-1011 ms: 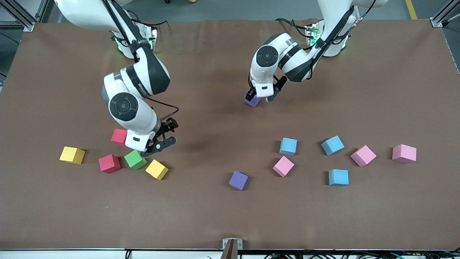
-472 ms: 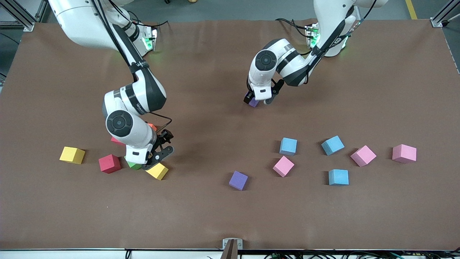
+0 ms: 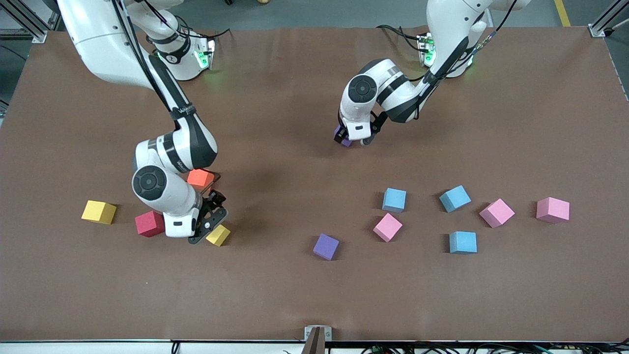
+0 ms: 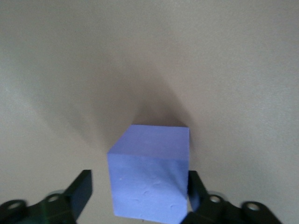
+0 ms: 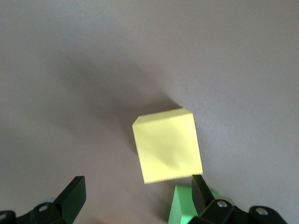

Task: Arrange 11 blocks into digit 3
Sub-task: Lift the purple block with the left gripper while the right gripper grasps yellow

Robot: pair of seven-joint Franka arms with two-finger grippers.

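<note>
My left gripper [image 3: 354, 139] is down at the table's middle, open around a purple block [image 3: 341, 139]. In the left wrist view one finger [image 4: 195, 189] touches the purple block [image 4: 149, 175] and the other stands off it. My right gripper [image 3: 204, 230] is open, low over a green block [image 5: 183, 206], with a yellow block [image 3: 218, 235] just ahead of its fingertips [image 5: 74, 193]. The green block is hidden in the front view. The yellow block [image 5: 167, 145] lies outside the jaws. The blocks lie scattered and no digit 3 is in view.
Near the right gripper lie a red block [image 3: 150, 223], an orange block [image 3: 200, 177] and another yellow block [image 3: 99, 212]. A second purple block [image 3: 326, 246] sits mid-table. Blue blocks [image 3: 394, 200] [image 3: 455, 198] [image 3: 463, 242] and pink blocks [image 3: 387, 227] [image 3: 497, 212] [image 3: 553, 210] lie toward the left arm's end.
The right arm has come toward the front camera and down, covering the green block and baring the orange one. The left gripper has sunk around the purple block and its fingers have narrowed.
</note>
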